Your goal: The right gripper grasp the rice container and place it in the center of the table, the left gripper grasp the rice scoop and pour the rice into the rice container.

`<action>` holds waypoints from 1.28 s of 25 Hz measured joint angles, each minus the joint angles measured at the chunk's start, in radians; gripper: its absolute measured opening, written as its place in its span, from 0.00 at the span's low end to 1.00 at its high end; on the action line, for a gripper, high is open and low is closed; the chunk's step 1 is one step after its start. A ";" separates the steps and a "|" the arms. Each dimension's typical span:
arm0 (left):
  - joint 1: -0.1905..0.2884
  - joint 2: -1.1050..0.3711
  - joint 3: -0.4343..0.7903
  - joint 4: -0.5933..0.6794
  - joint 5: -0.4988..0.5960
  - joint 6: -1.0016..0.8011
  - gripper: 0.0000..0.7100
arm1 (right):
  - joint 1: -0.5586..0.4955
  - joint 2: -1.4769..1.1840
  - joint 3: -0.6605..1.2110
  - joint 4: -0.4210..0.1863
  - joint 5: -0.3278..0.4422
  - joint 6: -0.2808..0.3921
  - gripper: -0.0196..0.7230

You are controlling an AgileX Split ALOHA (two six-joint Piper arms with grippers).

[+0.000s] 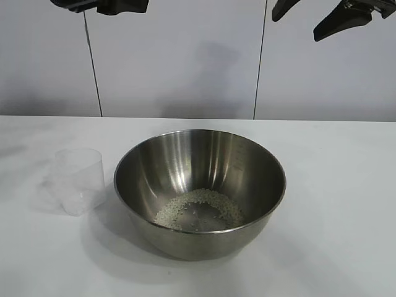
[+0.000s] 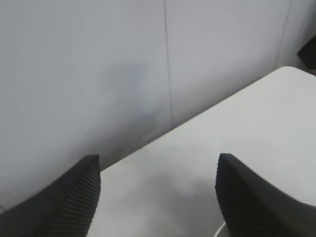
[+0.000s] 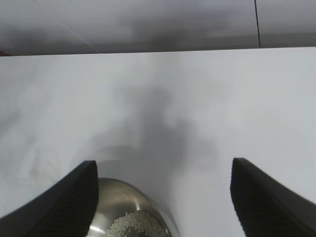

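The steel rice container (image 1: 199, 192) stands in the middle of the white table (image 1: 334, 185) with a thin heap of rice (image 1: 201, 209) in its bottom. The clear plastic rice scoop (image 1: 79, 180) stands upright on the table just left of it, with no rice showing in it. My left gripper (image 1: 102, 6) hangs high at the top left, open and empty. My right gripper (image 1: 309, 21) hangs high at the top right, open and empty. The right wrist view shows the container's rim (image 3: 143, 200) and rice (image 3: 133, 224) far below my right gripper (image 3: 163, 197). The left wrist view shows only bare table between my left gripper's fingers (image 2: 84, 197).
A grey panelled wall (image 1: 185, 62) runs behind the table's far edge. Bare tabletop lies to the right of the bowl and in front of it.
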 joint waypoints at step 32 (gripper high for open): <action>0.019 0.078 -0.203 -1.062 0.687 0.668 0.67 | 0.000 0.000 0.000 0.024 0.234 0.018 0.72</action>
